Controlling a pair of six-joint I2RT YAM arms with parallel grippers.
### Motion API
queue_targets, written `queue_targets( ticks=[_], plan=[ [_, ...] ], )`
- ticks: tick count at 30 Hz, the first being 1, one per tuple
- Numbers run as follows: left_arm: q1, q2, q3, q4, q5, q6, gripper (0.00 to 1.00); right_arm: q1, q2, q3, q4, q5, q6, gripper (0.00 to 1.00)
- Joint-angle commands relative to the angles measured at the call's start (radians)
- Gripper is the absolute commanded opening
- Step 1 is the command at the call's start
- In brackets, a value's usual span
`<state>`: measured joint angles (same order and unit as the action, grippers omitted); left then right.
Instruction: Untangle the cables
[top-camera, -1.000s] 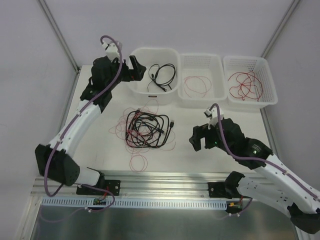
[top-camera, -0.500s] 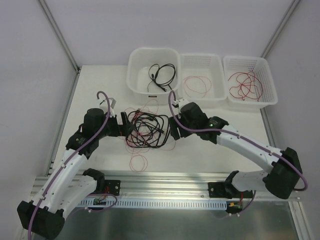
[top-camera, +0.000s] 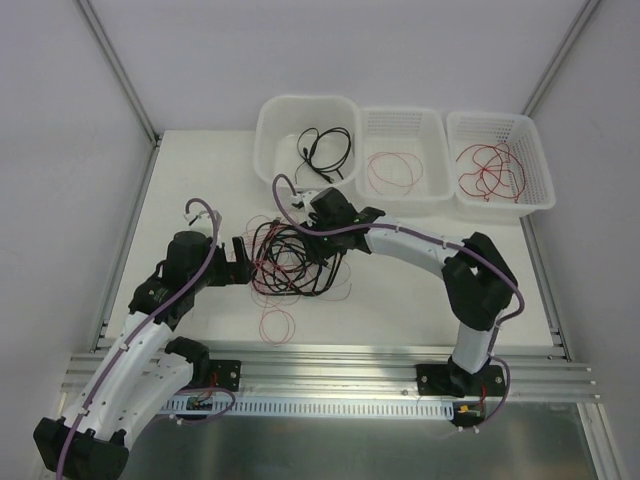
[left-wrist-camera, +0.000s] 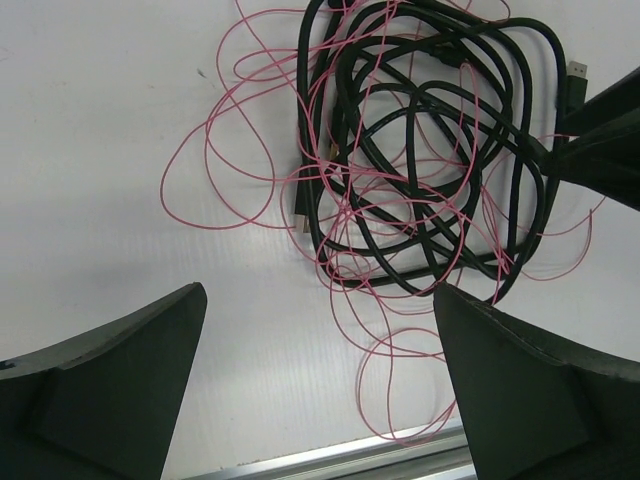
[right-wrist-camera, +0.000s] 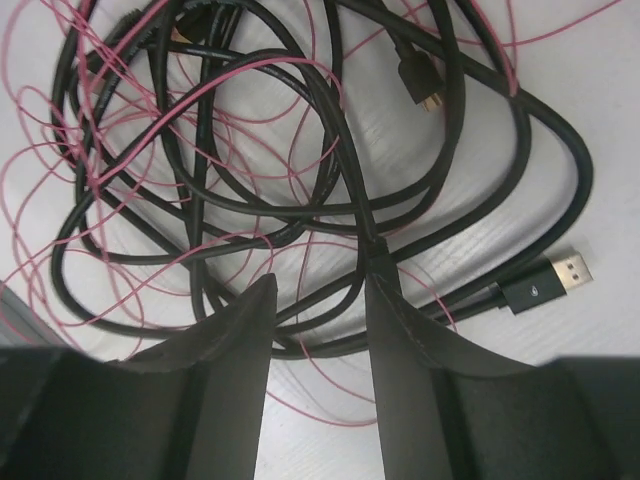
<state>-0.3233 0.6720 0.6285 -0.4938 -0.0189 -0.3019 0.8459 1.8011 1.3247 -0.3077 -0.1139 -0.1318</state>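
The cables (top-camera: 290, 258) lie in one tangle in the middle of the table: thick black cables with plug ends, laced through with thin red wire loops. My left gripper (top-camera: 243, 257) stands wide open just left of the tangle, and the left wrist view shows the tangle (left-wrist-camera: 420, 150) ahead of the left gripper (left-wrist-camera: 320, 380), untouched. My right gripper (top-camera: 308, 228) reaches into the tangle's upper part. In the right wrist view the right gripper (right-wrist-camera: 320, 290) has its jaws half drawn together, with black strands and a red wire crossing the gap. A USB plug (right-wrist-camera: 545, 285) lies to the right.
Three white containers line the far edge. The tub (top-camera: 268, 165) holds a black cable (top-camera: 325, 150). The middle basket (top-camera: 440, 195) holds a red wire (top-camera: 392, 172), and the right basket (top-camera: 543, 200) holds several red wires (top-camera: 488, 168). An aluminium rail (top-camera: 330, 355) runs along the near edge.
My right arm swung left across the table onto the tangle and its jaws narrowed. My left arm came down from the tub to the tangle's left side, staying wide open.
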Motion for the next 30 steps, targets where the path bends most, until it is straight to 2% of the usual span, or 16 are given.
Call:
queue_targets(
  ticks=[1,6,15,20,21,24,25,29,30],
  plan=[
    [0.003,-0.026,-0.007,-0.002,-0.042,-0.013,0.99,-0.002,0.075,0.080,0.015,-0.040,-0.040,0.44],
    [0.003,-0.049,-0.012,-0.002,-0.052,-0.014,0.99,-0.002,0.151,0.110,0.010,0.013,-0.054,0.42],
    [0.003,-0.040,-0.012,0.003,-0.035,-0.009,0.99,-0.002,0.205,0.133,0.013,0.040,-0.081,0.40],
    [0.003,-0.031,-0.012,0.003,-0.029,-0.009,0.99,-0.001,0.218,0.114,0.019,0.045,-0.089,0.36],
    [0.003,-0.029,-0.010,0.003,-0.027,-0.008,0.99,-0.002,0.216,0.102,0.024,0.048,-0.092,0.34],
    [0.003,-0.025,-0.010,0.004,-0.026,-0.009,0.99,-0.001,0.193,0.090,0.021,0.062,-0.100,0.14],
    [0.003,-0.023,-0.010,0.004,-0.026,-0.008,0.99,-0.002,0.175,0.079,0.016,0.059,-0.101,0.01],
    [0.003,-0.019,-0.012,0.008,-0.019,-0.005,0.99,0.005,0.045,0.071,-0.025,0.072,-0.130,0.01],
    [0.003,-0.018,-0.012,0.008,-0.018,-0.005,0.99,0.010,-0.032,0.074,-0.062,0.100,-0.150,0.01]
  ],
)
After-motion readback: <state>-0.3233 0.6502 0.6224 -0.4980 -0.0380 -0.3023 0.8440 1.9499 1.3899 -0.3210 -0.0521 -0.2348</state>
